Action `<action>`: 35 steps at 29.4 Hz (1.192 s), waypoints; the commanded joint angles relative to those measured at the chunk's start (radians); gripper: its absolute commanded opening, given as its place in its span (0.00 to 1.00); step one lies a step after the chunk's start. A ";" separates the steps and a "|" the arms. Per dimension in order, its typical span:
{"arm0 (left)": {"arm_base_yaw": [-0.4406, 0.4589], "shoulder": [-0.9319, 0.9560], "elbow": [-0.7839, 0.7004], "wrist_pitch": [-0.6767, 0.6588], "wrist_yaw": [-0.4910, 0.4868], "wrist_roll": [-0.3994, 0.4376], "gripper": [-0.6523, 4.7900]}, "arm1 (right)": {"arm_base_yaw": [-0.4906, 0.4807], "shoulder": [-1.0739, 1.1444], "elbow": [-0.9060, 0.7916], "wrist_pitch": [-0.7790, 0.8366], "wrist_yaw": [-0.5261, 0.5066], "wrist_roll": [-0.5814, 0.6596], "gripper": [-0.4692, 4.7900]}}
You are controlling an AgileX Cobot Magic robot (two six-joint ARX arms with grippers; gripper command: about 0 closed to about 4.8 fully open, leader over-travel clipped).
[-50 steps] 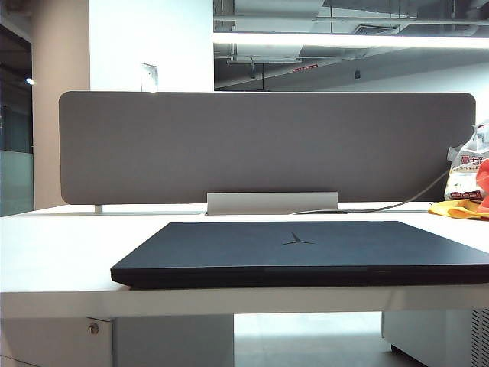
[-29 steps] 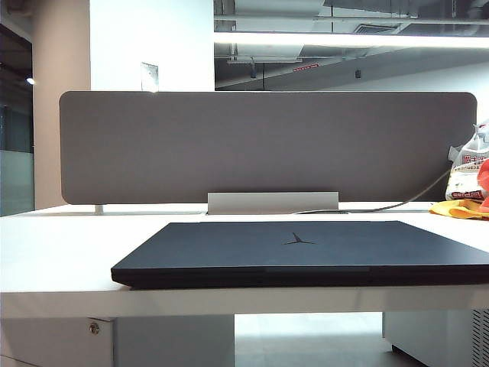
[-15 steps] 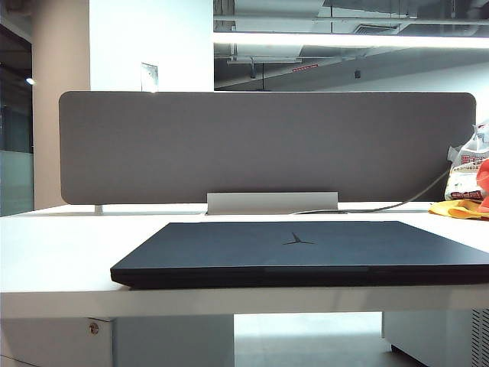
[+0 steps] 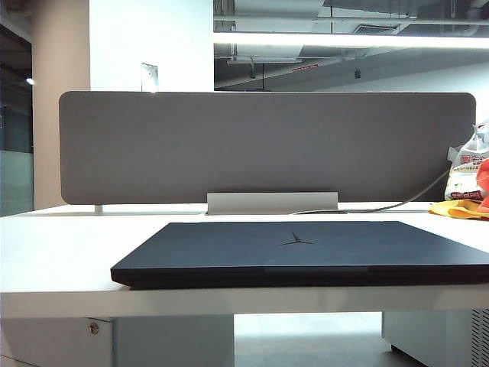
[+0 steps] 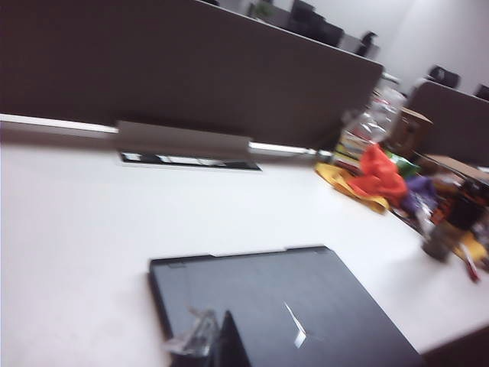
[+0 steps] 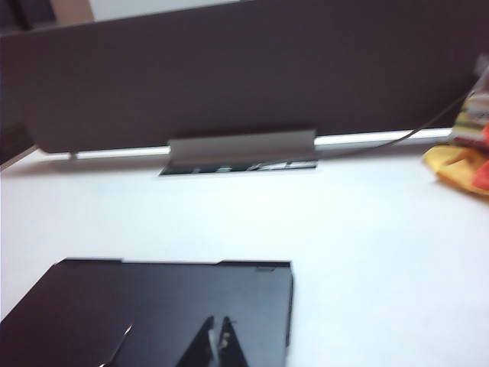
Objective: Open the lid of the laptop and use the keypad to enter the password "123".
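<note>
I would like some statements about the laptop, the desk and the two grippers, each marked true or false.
1. The laptop is closed, its lid lying flat. True.
2. The emblem on the lid is covered by a sticker. False: the emblem is bare.
3. The right gripper is shut, above the lid. True.
4. The left gripper holds the lid's edge. False: it holds nothing.
5. The grey partition board stands behind the laptop. True.
6. The arms show in the exterior view. False: neither appears there.
</note>
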 commanded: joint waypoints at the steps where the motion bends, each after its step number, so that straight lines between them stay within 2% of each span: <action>1: 0.000 0.033 0.026 -0.027 0.061 0.015 0.11 | -0.001 0.051 0.044 -0.034 -0.042 0.008 0.07; 5: 0.000 0.064 0.047 -0.066 0.081 0.024 0.11 | -0.001 0.121 0.078 -0.062 -0.095 0.033 0.07; 10: 0.000 0.109 0.100 -0.104 0.096 0.047 0.11 | -0.001 0.232 0.094 -0.077 -0.193 0.153 0.07; 15: 0.000 0.196 0.241 -0.224 0.102 0.132 0.11 | 0.000 0.343 0.093 -0.084 -0.267 0.217 0.07; 21: 0.000 0.310 0.387 -0.362 0.105 0.193 0.11 | 0.000 0.454 0.093 -0.072 -0.332 0.292 0.08; 26: -0.016 0.349 0.423 -0.384 0.126 0.198 0.11 | 0.000 0.530 0.093 -0.005 -0.464 0.385 0.08; 30: -0.088 0.362 0.423 -0.388 0.108 0.199 0.11 | 0.026 0.596 0.093 0.008 -0.483 0.410 0.19; 35: -0.240 0.388 0.423 -0.400 0.000 0.198 0.11 | 0.105 0.686 0.092 0.008 -0.484 0.452 0.40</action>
